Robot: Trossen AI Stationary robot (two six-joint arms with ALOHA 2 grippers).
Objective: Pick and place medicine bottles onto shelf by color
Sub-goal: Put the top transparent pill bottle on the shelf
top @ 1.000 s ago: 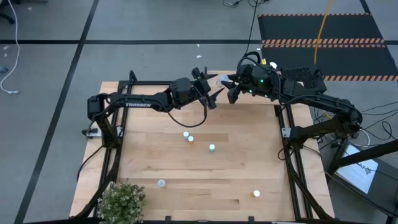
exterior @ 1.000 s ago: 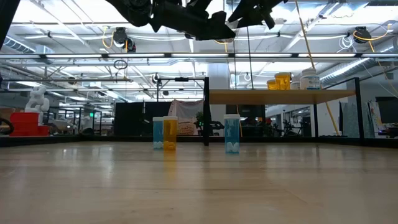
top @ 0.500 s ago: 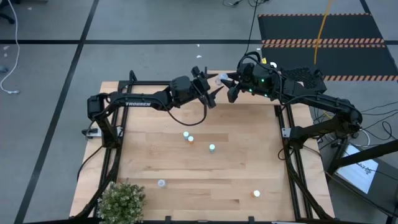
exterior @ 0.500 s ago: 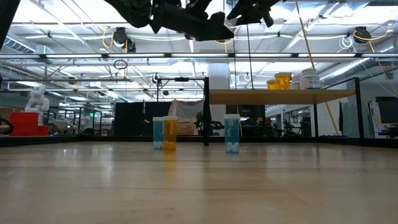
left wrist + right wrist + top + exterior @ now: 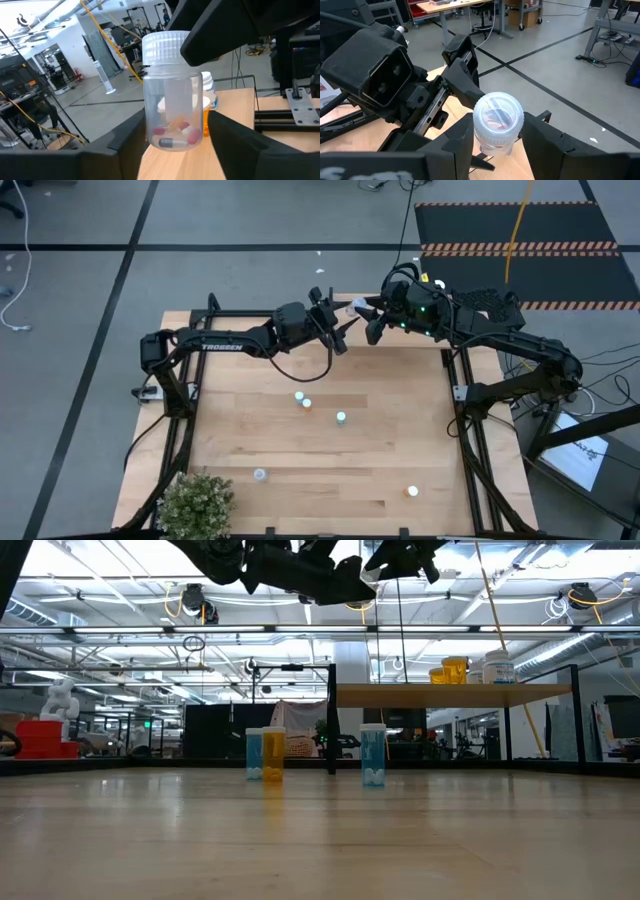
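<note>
Handover mid-air above shelf (image 5: 450, 695): right gripper (image 5: 492, 137) jaws grasp clear bottle (image 5: 172, 95); left gripper (image 5: 172, 135) jaws flank it, grip can't tell. Few bottles (image 5: 455, 669) shelved; you've five bottles (image 5: 305, 402) left on counter (image 5: 370, 470) below shelf.

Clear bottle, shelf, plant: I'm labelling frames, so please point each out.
clear bottle (image 5: 172, 107), left wrist view, on its body.
shelf (image 5: 450, 694), low view, on its front edge.
plant (image 5: 195, 502), high view, on its leaves.
</note>
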